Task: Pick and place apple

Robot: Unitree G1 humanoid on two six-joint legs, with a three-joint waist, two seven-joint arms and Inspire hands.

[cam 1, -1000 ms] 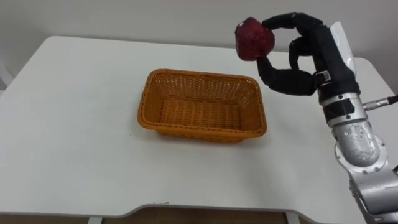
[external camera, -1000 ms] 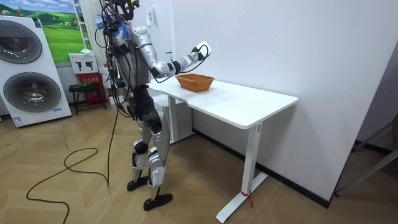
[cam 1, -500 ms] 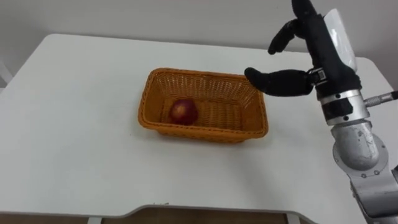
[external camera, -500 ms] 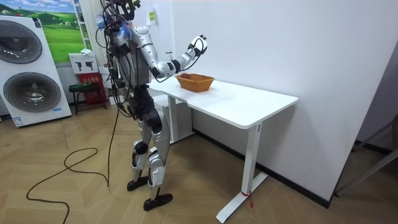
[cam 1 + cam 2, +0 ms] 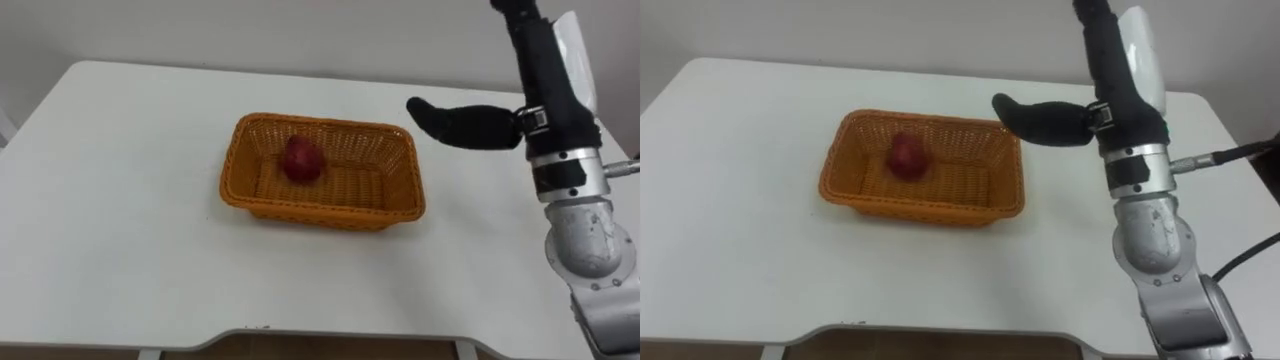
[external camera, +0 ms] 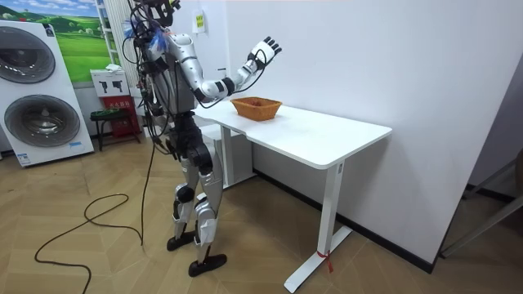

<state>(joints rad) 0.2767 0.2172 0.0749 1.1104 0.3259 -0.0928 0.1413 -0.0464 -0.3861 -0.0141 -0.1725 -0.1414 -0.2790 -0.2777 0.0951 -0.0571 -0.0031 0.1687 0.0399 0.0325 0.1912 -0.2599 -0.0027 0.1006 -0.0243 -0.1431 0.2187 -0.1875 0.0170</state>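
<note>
A red apple in an orange woven basket on a white table; black robot hand.

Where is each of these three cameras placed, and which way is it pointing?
Left eye view: on the robot's head, looking down at the table, basket and apple; its open right hand shows.
Right eye view: a little beside it, same scene, same hand.
Room view: off in the room, facing the whole standing robot at the table.
All three share the basket.
</note>
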